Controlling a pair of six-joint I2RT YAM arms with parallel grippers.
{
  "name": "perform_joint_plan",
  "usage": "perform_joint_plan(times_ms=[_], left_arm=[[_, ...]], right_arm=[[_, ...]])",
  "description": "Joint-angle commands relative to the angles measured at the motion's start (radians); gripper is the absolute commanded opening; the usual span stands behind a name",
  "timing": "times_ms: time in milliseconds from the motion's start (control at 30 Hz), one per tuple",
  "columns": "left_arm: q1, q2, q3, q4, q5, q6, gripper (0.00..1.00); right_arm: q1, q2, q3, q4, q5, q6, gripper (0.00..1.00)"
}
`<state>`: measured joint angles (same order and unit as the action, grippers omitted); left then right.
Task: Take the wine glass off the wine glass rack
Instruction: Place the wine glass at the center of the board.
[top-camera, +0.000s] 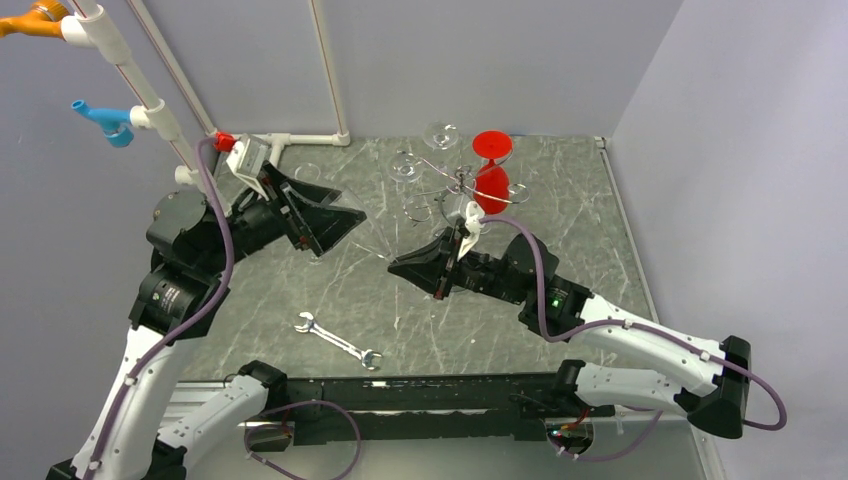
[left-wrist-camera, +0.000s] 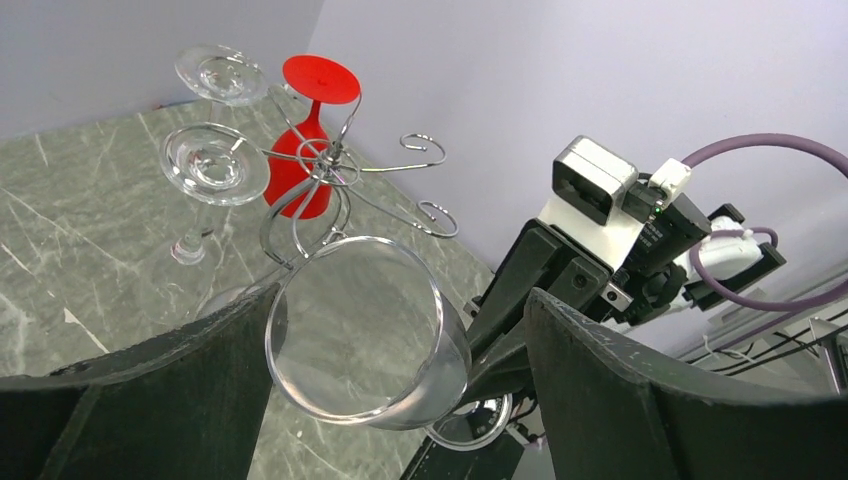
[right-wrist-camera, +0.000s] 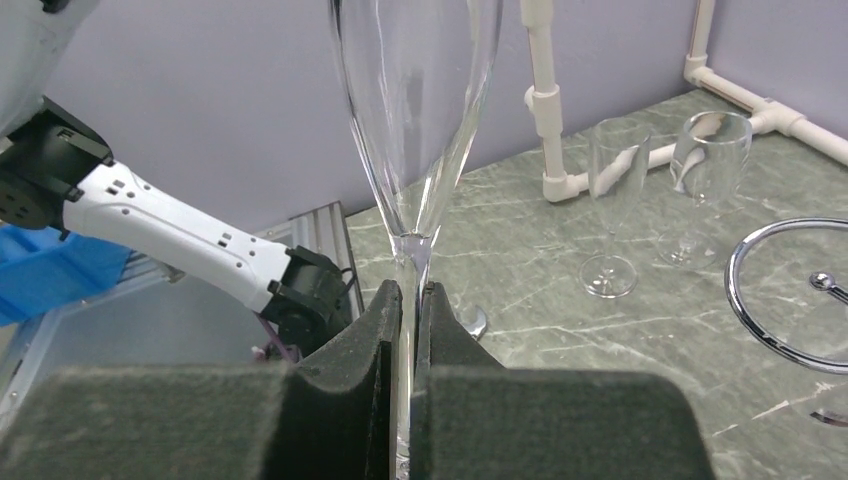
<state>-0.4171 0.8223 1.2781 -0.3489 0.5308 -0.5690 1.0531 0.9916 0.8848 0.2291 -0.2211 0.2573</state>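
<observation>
Status chk, L to R.

Far L: white pipe frame (top-camera: 150, 100). Two clear glasses (right-wrist-camera: 612, 190) stand upright on the surface (top-camera: 590, 240) beside it. Not my concern atm.

L gripper (left-wrist-camera: 400, 305): jaws spread wide, one finger each side of the bowl of the wine glass (left-wrist-camera: 355, 330). Nothing grasped. Can't tell from wrist cam whether the L-side finger grazes the bowl or only sits in front of it.

Near centre: wrench (top-camera: 338, 342) flat on surface, well apart from everything.

Wine glass: clear, up in the air between the two grippers, on the near side of the wine glass rack (top-camera: 460, 185). Bowl mouth faces the L wrist cam. Barely visible in top cam; both wrist cams confirm it.

R gripper (right-wrist-camera: 410, 300): clenched on the stem a little under the bowl, pads tight on both sides.

Rack: far centre-R, upright on its round base. Red glass (top-camera: 490, 180) and at least two clear hung glasses (left-wrist-camera: 212, 165) sit foot-up in the wire arms.

Progress, my read: this glass looks free of the wire arms, w/ no wire around bowl or stem. The foot is hidden behind the R pads, so not 100% sure. Lift-off prob. done. Left to do: pass to L gripper or set down on surface. Risk: thin stem, slick glass.
</observation>
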Motion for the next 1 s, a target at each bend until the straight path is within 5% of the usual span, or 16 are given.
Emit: perform_joint_plan(times_ms=[0,467,967], left_arm=[[-0.002,0.034,0.049,-0.074,0.101,0.027,0.89],[-0.002,0.093,0.114,-0.199,0.163,0.086,0.92],[-0.002,0.072,0.093,-0.171,0.232,0.072,0.83]], right_arm=[[0.002,-0.017,-0.016,0.123,-0.012,-0.054,0.0],[0.002,-0.048,-0.057,0.182,-0.035,-0.093,0.0],[0.003,-0.05,-0.069,0.182,-0.046,-0.115,0.0]])
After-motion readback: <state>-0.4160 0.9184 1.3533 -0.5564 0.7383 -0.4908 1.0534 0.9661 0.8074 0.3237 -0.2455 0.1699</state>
